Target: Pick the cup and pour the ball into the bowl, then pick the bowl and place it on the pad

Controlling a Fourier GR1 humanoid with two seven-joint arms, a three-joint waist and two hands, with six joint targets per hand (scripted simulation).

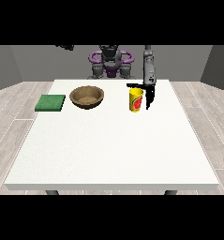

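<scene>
Toward the counter's [108, 150] far edge, right of its middle, the hand at the view's right [149, 93] hangs down beside the yellow cup [136, 100]. Its fingers point straight down at the counter on the cup's right side, and a dark thumb reaches sideways across the cup's rim, so the hand sits right up against the cup. Whether the fingers have actually closed on it, I cannot tell from here; they look straight rather than curled. The grey forearm [149, 65] comes down almost vertically from above, wrist just right of the cup.

The cup stands upright on the counter, yellow with a red mark on its side. The ball is not visible; the cup's inside cannot be seen.

Left of the cup, near the far edge, sits the brown bowl [87, 97], upright and well apart from the cup. Further left, close to the far left corner, the green pad [50, 102] lies flat.

The hand at the view's left [65, 46] is raised up high behind the counter, barely showing, and its fingers are unreadable.
</scene>
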